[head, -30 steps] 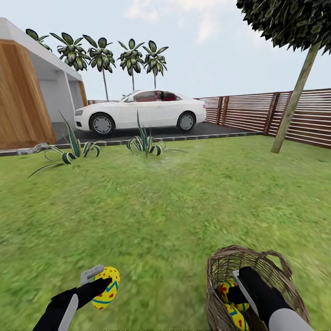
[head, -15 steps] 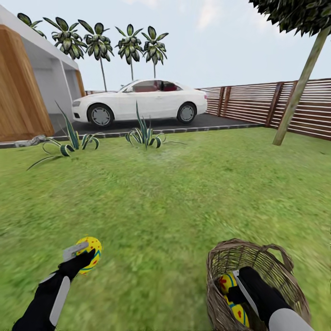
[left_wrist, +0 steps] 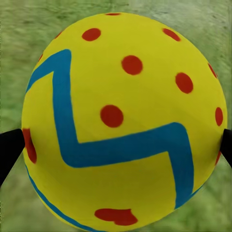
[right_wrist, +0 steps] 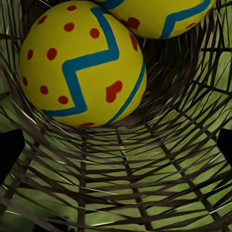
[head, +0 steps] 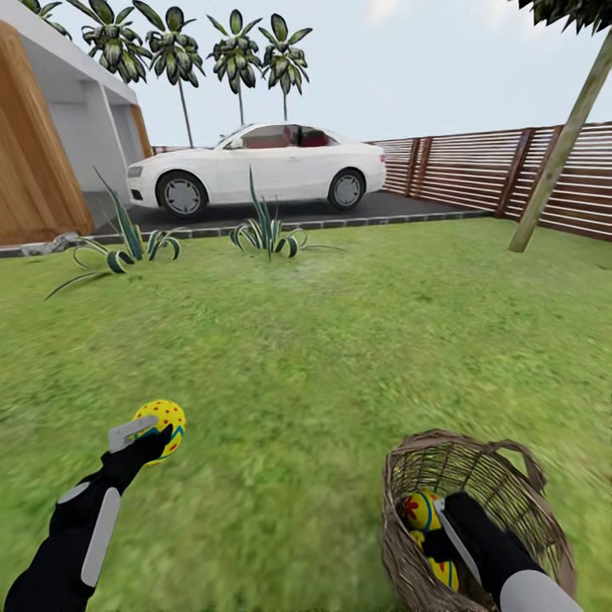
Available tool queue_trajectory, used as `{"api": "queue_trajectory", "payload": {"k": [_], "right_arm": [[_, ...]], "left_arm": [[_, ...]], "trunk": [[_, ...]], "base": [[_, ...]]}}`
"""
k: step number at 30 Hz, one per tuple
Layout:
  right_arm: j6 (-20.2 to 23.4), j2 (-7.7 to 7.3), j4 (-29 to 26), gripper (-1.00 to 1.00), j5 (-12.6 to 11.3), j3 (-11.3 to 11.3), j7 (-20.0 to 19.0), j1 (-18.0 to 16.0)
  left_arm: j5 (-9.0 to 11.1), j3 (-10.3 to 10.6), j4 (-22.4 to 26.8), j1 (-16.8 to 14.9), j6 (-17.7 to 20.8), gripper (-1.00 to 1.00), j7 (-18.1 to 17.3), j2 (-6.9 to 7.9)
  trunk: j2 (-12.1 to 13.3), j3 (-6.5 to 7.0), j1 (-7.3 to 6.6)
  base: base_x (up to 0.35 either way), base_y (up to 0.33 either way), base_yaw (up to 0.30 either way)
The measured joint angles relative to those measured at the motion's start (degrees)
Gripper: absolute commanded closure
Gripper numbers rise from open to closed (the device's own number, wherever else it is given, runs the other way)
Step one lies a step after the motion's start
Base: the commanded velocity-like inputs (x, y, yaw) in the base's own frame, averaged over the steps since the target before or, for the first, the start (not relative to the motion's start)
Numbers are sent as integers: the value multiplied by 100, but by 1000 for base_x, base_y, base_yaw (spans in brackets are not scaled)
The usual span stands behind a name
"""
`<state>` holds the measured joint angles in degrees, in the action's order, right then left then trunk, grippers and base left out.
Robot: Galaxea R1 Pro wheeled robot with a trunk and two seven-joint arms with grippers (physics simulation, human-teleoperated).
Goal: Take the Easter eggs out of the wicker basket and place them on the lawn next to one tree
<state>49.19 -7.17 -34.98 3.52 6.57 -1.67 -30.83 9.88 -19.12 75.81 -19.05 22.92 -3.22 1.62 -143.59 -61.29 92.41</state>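
My left gripper (head: 155, 429) is clamped on one Easter egg (head: 161, 423), held out above the lawn (head: 306, 340). In the left wrist view the egg (left_wrist: 123, 121) sits squeezed between both black fingertips (left_wrist: 9, 150), one on each side, touching it; grass behind. My right gripper (head: 438, 527) is down inside the wicker basket (head: 518, 501), jaws spread wide and holding nothing. Right wrist view: fingertips (right_wrist: 9, 154) well apart at either side, basket weave (right_wrist: 125, 183) between them, one egg (right_wrist: 82, 65) just ahead of the claw lying on the basket wall, second egg (right_wrist: 154, 17) touching it further in. Head view shows both as two eggs in the basket (head: 421, 512), right beside my right claw. Leaning tree trunk (head: 557, 153) far ahead of the right gripper near the fence (head: 459, 174). White car (head: 255, 170) far ahead; no readable writing or labels anywhere.
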Motion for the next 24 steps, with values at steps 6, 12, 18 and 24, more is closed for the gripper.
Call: {"api": "queue_trajectory", "payload": {"k": [6, 12, 18, 24], "right_arm": [[0, -6, -2, -100, 0, -1, 0, 0], [0, -1, -2, -100, -1, 2, 0, 0], [0, 2, -2, -100, 0, 2, 0, 0], [0, 2, -2, -100, 0, 8, 0, 0]], "left_arm": [[-9, -1, -30, 0, -17, 100, 0, -10], [-6, -12, -131, -2, -61, 100, -146, -23], [0, -31, -383, -2, -63, 100, -202, 0], [13, -29, -389, 0, -63, 100, -203, -16]], "trunk": [[-7, -112, 13], [-7, -112, 12], [-7, -111, 9], [-7, -112, 12]], "base": [[0, 0, 0], [26, 0, 0], [296, 0, 0], [89, 0, 0]]}}
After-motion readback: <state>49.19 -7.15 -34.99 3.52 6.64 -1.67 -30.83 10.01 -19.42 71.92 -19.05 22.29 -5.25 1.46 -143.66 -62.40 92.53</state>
